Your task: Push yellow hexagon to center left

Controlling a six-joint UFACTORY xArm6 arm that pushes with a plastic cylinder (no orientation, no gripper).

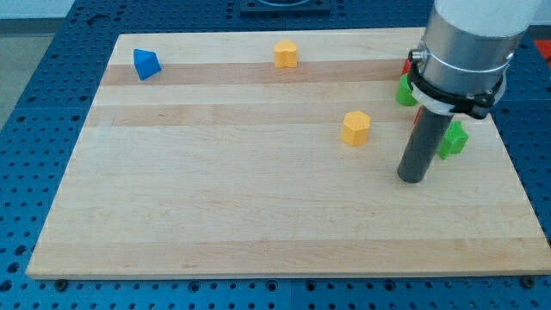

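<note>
A yellow hexagon block lies on the wooden board, right of the middle. A second yellow block, its shape unclear, sits near the view's top edge at the centre. My tip rests on the board to the right of the hexagon and a little lower, a short gap apart from it. The rod rises from there up to the grey arm body at the view's top right.
A blue block lies at the top left of the board. Two green blocks sit beside the rod at the right, partly hidden by the arm. Bits of red blocks show behind the arm.
</note>
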